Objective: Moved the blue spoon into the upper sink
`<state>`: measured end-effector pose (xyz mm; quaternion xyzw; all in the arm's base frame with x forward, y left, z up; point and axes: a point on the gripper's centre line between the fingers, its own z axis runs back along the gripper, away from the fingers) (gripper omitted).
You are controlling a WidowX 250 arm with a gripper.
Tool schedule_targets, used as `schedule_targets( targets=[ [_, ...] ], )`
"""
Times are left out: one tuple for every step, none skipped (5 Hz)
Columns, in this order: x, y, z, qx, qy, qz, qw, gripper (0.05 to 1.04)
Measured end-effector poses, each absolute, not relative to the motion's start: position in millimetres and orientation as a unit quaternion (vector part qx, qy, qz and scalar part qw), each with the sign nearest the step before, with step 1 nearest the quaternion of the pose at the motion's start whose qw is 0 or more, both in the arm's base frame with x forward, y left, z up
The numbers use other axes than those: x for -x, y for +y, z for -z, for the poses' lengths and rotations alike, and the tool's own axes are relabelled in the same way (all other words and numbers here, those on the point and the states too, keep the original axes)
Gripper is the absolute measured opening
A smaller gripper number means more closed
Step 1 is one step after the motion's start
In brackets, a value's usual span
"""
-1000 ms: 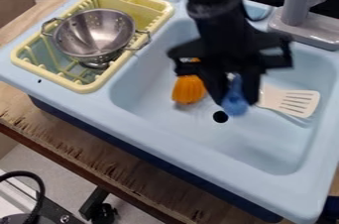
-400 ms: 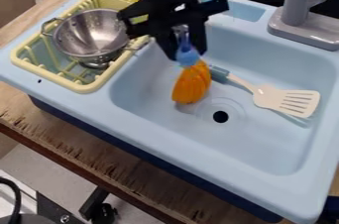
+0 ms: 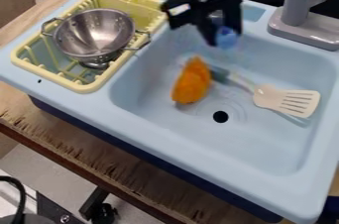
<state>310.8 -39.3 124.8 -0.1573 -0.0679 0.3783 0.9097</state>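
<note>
The black gripper (image 3: 222,34) hangs down over the upper part of the sink (image 3: 265,143), its jaws clamped on the blue spoon (image 3: 227,39) with only a narrow gap between them where the spoon sits. The spoon's rounded blue end pokes out just past the jaw tips, up off the sink floor. Nearest below the jaws in the view, a little to the left, an orange toy (image 3: 191,83) lies on the sink floor. Just beside it, below the jaws and to the right, is a spatula (image 3: 286,100), its pale slotted head pointing away from the toy. Farther down from the jaws is the round drain hole (image 3: 220,116). Well off to the left of the jaws, a metal colander (image 3: 94,34) sits in the yellow dish rack (image 3: 84,88); to their right stands the grey faucet (image 3: 297,5).
</note>
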Motion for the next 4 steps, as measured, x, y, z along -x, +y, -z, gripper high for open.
schedule_targets(
  targets=[
    [-333.2, -49.6, -124.8, 0.17, -0.034, -0.443, 0.879, 0.342],
    [-341.6, -55.5, -127.4, 0.183, -0.015, -0.494, 0.85, 0.342],
    [-343.2, -55.1, -129.5, 0.201, -0.003, -0.523, 0.828, 0.342],
    [-349.5, -50.7, -128.6, 0.211, -0.002, -0.544, 0.812, 0.342]
  ],
)
